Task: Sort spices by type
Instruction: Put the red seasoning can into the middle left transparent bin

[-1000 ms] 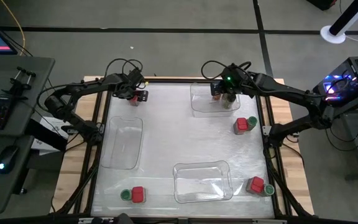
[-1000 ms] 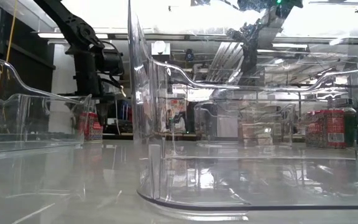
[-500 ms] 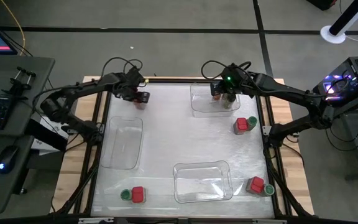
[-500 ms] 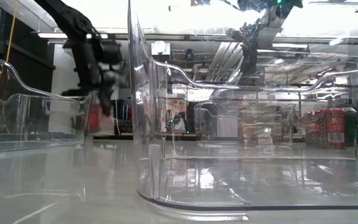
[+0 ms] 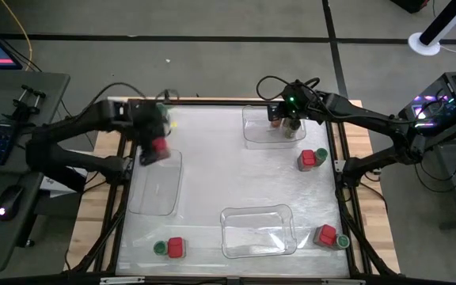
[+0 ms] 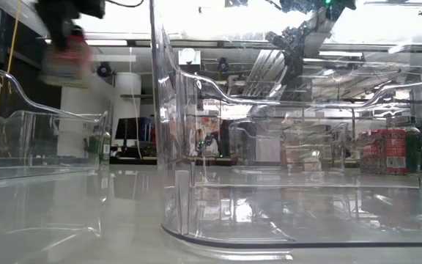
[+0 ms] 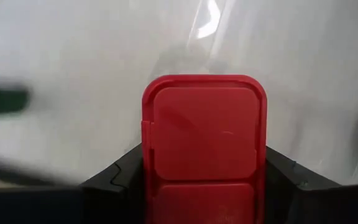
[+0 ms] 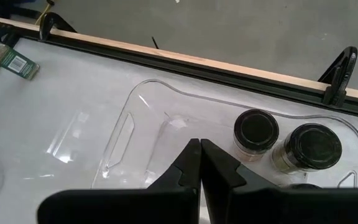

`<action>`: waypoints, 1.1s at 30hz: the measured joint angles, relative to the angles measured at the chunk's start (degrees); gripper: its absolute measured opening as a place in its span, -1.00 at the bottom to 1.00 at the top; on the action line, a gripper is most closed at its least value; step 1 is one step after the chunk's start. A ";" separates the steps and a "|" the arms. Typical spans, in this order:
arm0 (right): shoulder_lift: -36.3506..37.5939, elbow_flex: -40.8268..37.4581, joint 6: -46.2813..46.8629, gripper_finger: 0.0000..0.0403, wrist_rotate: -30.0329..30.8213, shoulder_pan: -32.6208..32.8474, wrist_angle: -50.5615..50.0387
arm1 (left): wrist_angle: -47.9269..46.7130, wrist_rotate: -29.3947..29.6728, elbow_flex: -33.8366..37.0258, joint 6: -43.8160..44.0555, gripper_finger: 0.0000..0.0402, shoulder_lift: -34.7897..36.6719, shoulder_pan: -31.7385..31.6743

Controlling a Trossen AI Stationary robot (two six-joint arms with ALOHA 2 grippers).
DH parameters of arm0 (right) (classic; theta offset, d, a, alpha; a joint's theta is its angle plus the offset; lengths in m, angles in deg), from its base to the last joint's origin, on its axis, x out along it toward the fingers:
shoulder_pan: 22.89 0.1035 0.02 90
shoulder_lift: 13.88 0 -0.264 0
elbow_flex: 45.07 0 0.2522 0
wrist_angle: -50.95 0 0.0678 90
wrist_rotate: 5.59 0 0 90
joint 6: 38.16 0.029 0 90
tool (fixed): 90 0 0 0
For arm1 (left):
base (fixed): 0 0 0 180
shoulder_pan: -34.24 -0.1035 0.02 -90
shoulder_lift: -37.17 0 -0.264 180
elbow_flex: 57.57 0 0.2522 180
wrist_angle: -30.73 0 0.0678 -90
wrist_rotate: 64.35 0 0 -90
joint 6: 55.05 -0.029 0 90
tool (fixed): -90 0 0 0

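Observation:
My left gripper (image 5: 155, 144) is shut on a red square-topped spice container (image 7: 204, 134) and hangs over the far end of the left clear tray (image 5: 153, 198). In the low view it is a blur high at the left (image 6: 64, 51). My right gripper (image 8: 201, 146) is shut on nothing over the far right tray (image 5: 256, 134). That tray holds dark-lidded jars (image 8: 255, 132), standing upright on its floor. A green-lidded container (image 8: 8, 56) stands upright near the table's far left corner. My left gripper pinches the red container between its two fingers (image 7: 284, 180), one on each of two opposite sides of the square lid (image 7: 261, 155). The fingers come from above, pointing down. The container hangs upright, lid up, lifted clear of the table.
Red and green spice pairs stand at the right edge (image 5: 311, 158), the near right corner (image 5: 328, 236) and the near left (image 5: 172, 247). Another clear tray (image 5: 258, 231) lies at the near middle. The table's middle shows bare surface.
My left gripper has shut on the red container at the far left corner and lifted it clear of the table. It has carried it up and toward the near edge, over the left tray's far end, rolling its wrist on the way.

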 joint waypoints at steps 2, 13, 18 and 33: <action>0.00 0.00 0.00 -1.00 0.00 0.00 0.01 | -2.92 1.56 1.24 1.13 -0.08 0.66 4.42; 0.00 0.00 -1.49 -1.00 -0.33 0.01 1.17 | 13.28 8.26 14.93 -2.24 -0.08 -2.35 12.92; 0.00 0.00 -1.49 -1.00 -0.66 -0.01 1.17 | 16.99 8.28 20.52 -7.00 -0.08 -4.79 12.88; 0.00 0.00 -1.45 -1.00 -0.81 -0.01 1.19 | 26.78 9.73 23.20 -13.60 -0.08 -7.34 12.85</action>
